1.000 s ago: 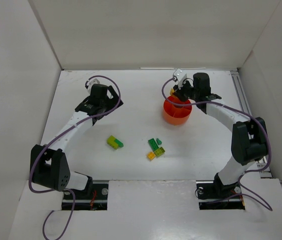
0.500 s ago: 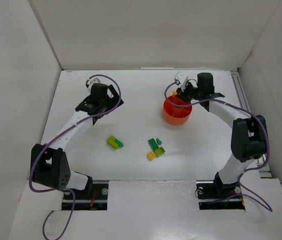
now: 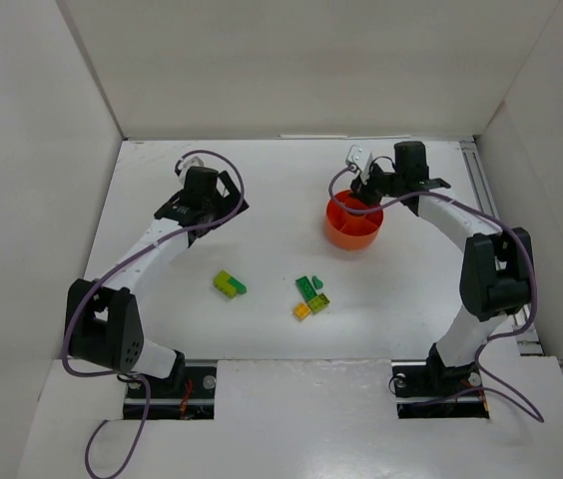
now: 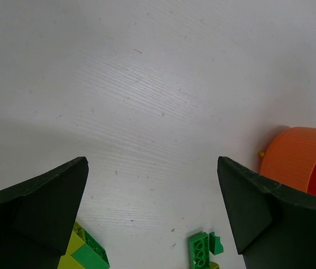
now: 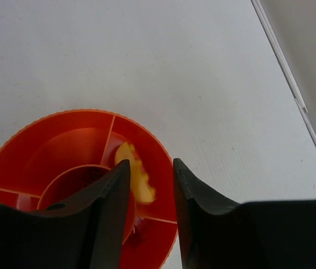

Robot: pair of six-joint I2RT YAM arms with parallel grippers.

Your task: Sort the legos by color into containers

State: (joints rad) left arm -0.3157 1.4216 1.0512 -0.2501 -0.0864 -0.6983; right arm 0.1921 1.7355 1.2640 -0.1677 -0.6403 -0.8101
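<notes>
- Change: the right gripper [image 5: 150,163] has just parted its jaws a small way. They now stand narrowly open and have hold of nothing.
- Released part: a small yellow plastic lego brick [image 5: 140,178] shows blurred just beyond the fingertips. It is inside an outer compartment of the round, shallow orange plastic dish [image 5: 68,140], directly beneath the gripper.
- Meaning for the task: judged a completed drop, with one yellow piece sorted. The right arm is free for the next pick.
- Remaining work: green, lime and yellow studded bricks [image 3: 310,296] and a lime-and-green pair [image 3: 229,284] lie on the white table, well apart from the right gripper, toward the arm bases.
- Left gripper [image 4: 151,162]: jaws fully apart and empty over bare table, with bricks near its fingers.
- Markings: no brand, label or writing is legible in any view.
</notes>
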